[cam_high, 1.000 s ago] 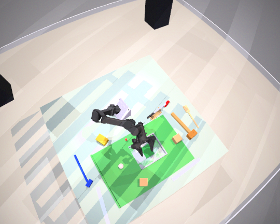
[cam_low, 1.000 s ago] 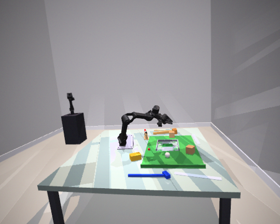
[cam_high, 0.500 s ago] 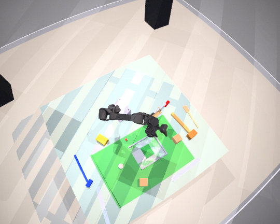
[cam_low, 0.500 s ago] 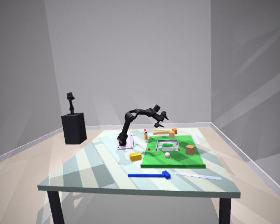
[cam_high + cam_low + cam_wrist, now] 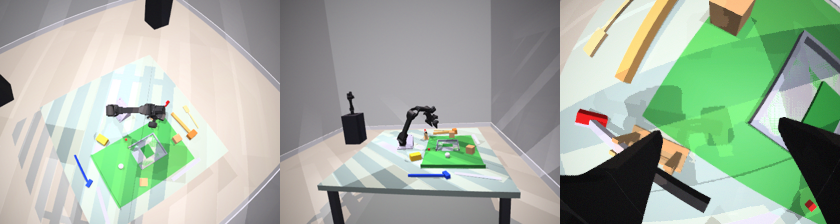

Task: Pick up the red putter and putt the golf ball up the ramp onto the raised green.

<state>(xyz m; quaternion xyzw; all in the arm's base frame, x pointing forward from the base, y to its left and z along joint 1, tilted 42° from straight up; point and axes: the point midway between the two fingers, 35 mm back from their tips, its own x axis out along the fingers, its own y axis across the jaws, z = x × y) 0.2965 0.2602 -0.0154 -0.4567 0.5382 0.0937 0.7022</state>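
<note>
Now the arm reaches out high over the table (image 5: 358, 166), and the gripper (image 5: 719, 160) hangs with its fingers spread wide, nothing between them. Down below in the wrist view, there's the red putter (image 5: 635, 160): red head at the left, pale shaft running to a dark grip, propped on a small tan stand (image 5: 666, 150) just off the edge of the green mat (image 5: 716, 78). From the top, only its red head (image 5: 167, 102) peeks out beside the wrist; from the exterior view it stands near the mat's far corner (image 5: 425, 130), beneath the gripper.

The golf ball (image 5: 121, 166) sits white on the green mat, well apart from the gripper, on the side of the raised green (image 5: 148, 153) away from the arm. That raised green shows as a grey-rimmed frame in the middle of the mat.

Around the edges: a blue putter (image 5: 83, 171) off the mat near the ball, an orange-headed mallet (image 5: 184, 125) and a pale spatula (image 5: 190, 116) on the far side, a yellow block (image 5: 101, 139), and two tan cubes (image 5: 177, 138) on the mat.
</note>
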